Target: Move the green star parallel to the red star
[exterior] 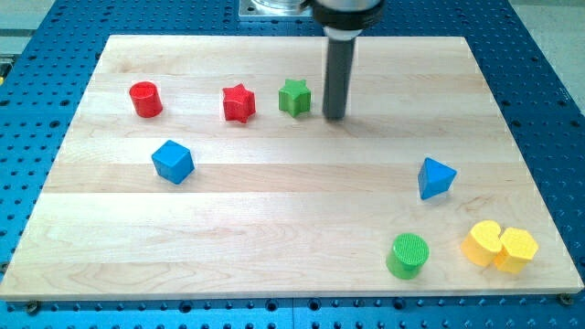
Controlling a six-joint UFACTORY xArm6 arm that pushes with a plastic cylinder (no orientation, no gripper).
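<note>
The green star (294, 97) sits on the wooden board (274, 201) near the view's top, just right of the red star (239, 103). The two stars lie almost in one row, a small gap between them. My tip (335, 117) rests on the board just right of the green star, with a narrow gap between them. The dark rod rises straight up from the tip to the top edge of the view.
A red cylinder (145, 99) stands left of the red star. A blue cube (173, 162) lies at the left middle. A blue triangular block (435, 177) is at the right. A green cylinder (407, 255) and a yellow heart-shaped block (499, 245) sit at the bottom right.
</note>
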